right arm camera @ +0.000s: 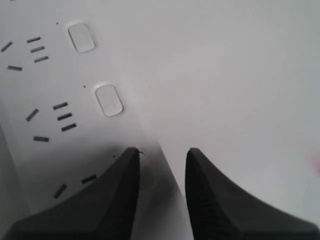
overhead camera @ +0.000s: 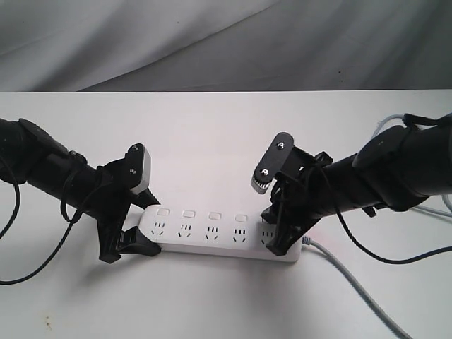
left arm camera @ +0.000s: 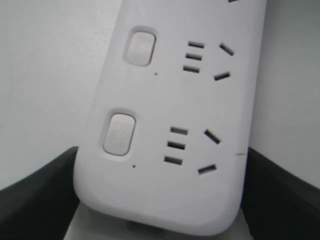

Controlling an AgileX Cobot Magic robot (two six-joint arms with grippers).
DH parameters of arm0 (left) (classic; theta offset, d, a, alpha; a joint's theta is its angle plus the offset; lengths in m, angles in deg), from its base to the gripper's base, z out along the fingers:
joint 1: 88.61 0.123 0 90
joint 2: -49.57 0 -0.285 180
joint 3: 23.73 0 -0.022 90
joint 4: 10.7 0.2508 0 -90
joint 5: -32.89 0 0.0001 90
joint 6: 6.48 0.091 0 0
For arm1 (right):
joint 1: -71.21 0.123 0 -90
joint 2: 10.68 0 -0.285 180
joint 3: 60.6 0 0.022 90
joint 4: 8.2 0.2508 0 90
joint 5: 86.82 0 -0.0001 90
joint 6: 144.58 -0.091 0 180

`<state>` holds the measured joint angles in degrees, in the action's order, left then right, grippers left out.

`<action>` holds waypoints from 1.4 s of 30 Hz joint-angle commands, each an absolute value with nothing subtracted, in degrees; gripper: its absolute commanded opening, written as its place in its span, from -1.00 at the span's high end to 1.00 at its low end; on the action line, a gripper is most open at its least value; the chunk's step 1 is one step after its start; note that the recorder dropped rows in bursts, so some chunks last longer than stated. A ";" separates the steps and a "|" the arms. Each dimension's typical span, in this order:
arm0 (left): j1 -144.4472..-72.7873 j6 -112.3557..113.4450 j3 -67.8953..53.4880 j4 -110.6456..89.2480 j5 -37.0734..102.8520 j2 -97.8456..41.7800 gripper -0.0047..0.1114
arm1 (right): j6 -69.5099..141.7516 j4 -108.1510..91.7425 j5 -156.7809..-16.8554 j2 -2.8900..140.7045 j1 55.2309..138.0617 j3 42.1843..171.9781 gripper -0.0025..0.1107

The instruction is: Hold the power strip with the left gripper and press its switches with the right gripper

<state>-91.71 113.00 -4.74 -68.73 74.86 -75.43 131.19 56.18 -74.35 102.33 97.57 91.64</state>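
**Two robot claws work a power strip**

A long, flat white plastic power strip [overhead camera: 219, 236] lies on a white table [overhead camera: 226, 141]. The black left gripper [overhead camera: 131, 236] pinches its rounded end across the width. The black right gripper [right arm camera: 160, 152], jaws slightly parted and empty, points down at the far end of the row of small white square switches [overhead camera: 214, 216]. The strip looks light, stiff and slick, so its side edges seem the best hold.

No legible text, brand, number or label, power strip [left arm camera: 165, 100] casing plain white, switches [left arm camera: 120, 133] with faint marks, unreadable.
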 commanded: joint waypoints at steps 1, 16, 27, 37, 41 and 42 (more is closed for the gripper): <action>-91.87 112.65 -4.74 -68.58 74.86 -75.68 0.05 | 132.03 55.83 -73.75 102.72 97.23 91.30 0.42; -91.87 112.50 -4.74 -68.58 74.86 -75.68 0.05 | 132.66 56.21 -73.94 105.51 97.23 91.62 0.42; -91.87 112.63 -4.74 -68.58 74.86 -75.68 0.05 | 132.92 56.21 -76.28 102.63 97.23 91.62 0.42; -91.87 112.63 -4.74 -68.58 74.86 -75.68 0.05 | 133.07 56.21 -76.15 102.64 97.23 91.62 0.42; -91.87 112.48 -4.74 -68.58 74.86 -75.68 0.05 | 133.07 56.21 -75.89 101.48 97.23 91.62 0.42; -91.87 112.48 -4.74 -68.58 74.86 -75.68 0.05 | 133.07 56.21 -75.89 100.81 97.23 91.62 0.42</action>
<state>-91.71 112.89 -4.74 -68.92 74.86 -75.43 132.46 56.45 -75.08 102.48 97.57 91.89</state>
